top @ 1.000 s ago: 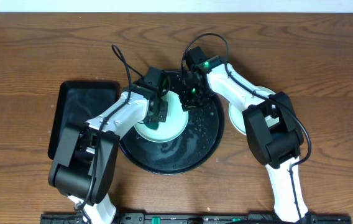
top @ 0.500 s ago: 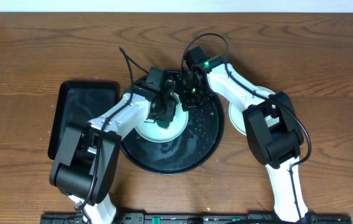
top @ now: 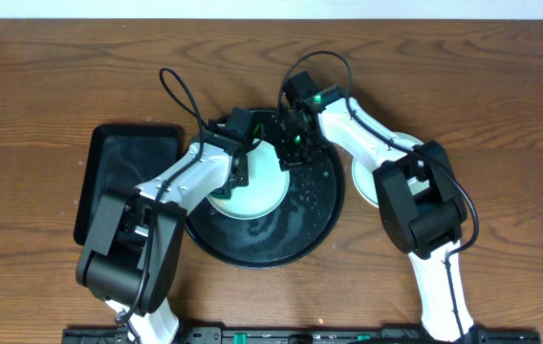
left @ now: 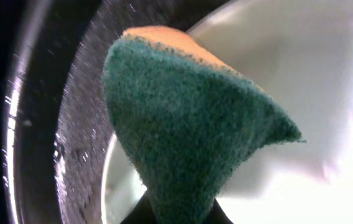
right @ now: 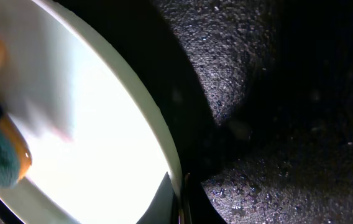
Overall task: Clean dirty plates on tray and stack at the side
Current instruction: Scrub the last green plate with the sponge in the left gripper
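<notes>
At centre of table (top: pixel 501 76): round tray (top: pixel 252 247). Just left of it: rectangular tray (top: pixel 119 162), rims close together. Inside round tray, toward far side: plate (top: pixel 264 191). Over plate's left rim: sponge (left: pixel 189 124), pinched in left gripper (top: pixel 236 175), overlapping tray floor. At plate's far-right rim: right gripper (top: pixel 293 153). On table just right of round tray, under right arm (top: pixel 377 139): second plate (top: pixel 362 182), perhaps more stacked there, arm hides most.

The sponge (left: pixel 195 137) has a rough, fuzzy green side and a soft orange foam back, the plate (left: pixel 325 93) right behind it is smooth shiny pale plastic, the tray (left: pixel 71 124) under both is glossy black with wet specks, and the table (top: pixel 463 57) is brown grainy wood
</notes>
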